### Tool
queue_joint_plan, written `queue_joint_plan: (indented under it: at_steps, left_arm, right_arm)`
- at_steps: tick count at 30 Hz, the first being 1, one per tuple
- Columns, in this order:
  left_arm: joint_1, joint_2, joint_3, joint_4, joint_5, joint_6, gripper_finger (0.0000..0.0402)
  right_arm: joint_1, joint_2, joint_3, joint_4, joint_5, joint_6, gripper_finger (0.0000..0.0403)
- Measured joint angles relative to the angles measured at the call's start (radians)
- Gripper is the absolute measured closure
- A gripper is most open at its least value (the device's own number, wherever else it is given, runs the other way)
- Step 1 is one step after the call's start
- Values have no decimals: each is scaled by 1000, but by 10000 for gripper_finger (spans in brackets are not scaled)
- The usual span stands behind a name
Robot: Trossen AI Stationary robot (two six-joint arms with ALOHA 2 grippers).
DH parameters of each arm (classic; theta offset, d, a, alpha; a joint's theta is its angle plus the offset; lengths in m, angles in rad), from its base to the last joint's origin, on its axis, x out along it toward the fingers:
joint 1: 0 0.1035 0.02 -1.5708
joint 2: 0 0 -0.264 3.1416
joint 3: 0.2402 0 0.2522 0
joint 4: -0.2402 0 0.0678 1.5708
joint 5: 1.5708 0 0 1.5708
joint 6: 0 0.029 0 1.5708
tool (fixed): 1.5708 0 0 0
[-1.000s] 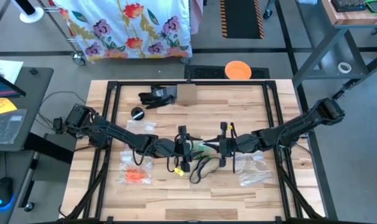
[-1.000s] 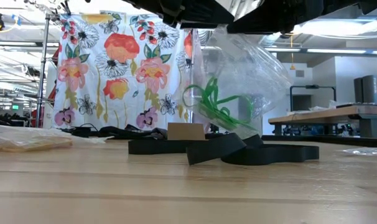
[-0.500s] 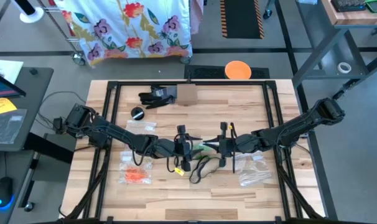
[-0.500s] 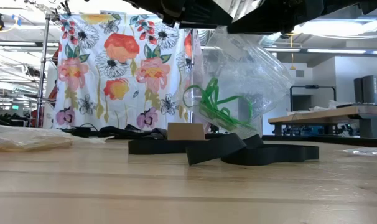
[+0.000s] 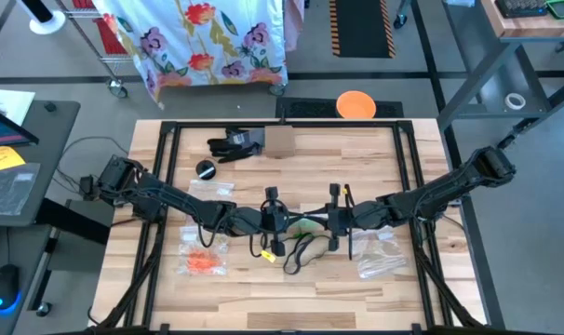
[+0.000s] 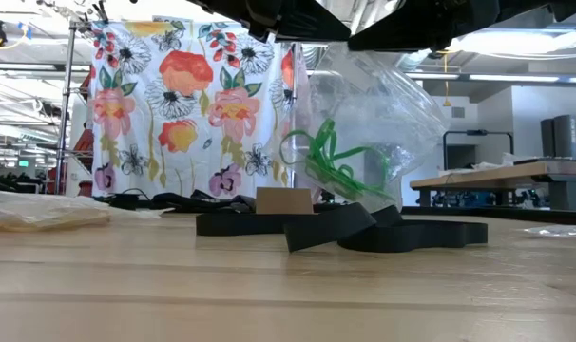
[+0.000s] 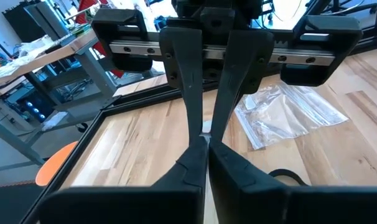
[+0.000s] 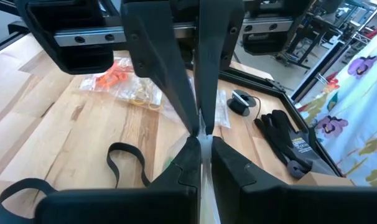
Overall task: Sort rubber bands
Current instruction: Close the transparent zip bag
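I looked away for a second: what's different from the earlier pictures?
The left gripper has closed on the top edge of the clear bag holding green rubber bands. The right gripper stays shut on that edge; the bag still hangs above the table.

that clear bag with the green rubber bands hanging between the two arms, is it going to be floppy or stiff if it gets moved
Likely floppy: the clear bag hangs crumpled and sagging. Probably light, since only a few green rubber bands sit inside. They may well slide about when it tilts.

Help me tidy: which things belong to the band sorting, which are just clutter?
Job: green rubber bands in clear bag, held by left gripper and right gripper mid-table; orange rubber bands; wide black rubber bands.
Idle: black glove, cardboard box.
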Motion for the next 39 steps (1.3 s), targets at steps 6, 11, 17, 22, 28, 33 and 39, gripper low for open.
queue_joint_plan:
  at_steps: [6, 11, 17, 22, 28, 33, 39]
  left_arm:
    - [0, 0, 0, 0, 4, -3, 400]
    - [-6, -4, 0, -3, 3, -3, 401]
    - [-25, -24, 0, -13, -20, 9, 401]
    - [-37, -34, 1, -28, -43, 15, 401]
    - [-43, -39, 1, -26, -52, 19, 401]
    - [-49, -44, 1, -29, -88, 20, 401]
    - [-76, -71, 4, -14, -87, 22, 401]
  right_arm:
    - [0, 0, 0, -3, 0, 0, 387]
    - [0, 0, 1, -13, 0, 0, 387]
    - [0, -1, 3, -11, 0, 0, 387]
    - [0, 0, 3, -17, 2, 1, 387]
    - [0, -1, 2, -23, 3, 0, 387]
    - [-1, -1, 1, -36, 14, 0, 387]
    - [-2, -1, -2, -56, 45, 2, 387]
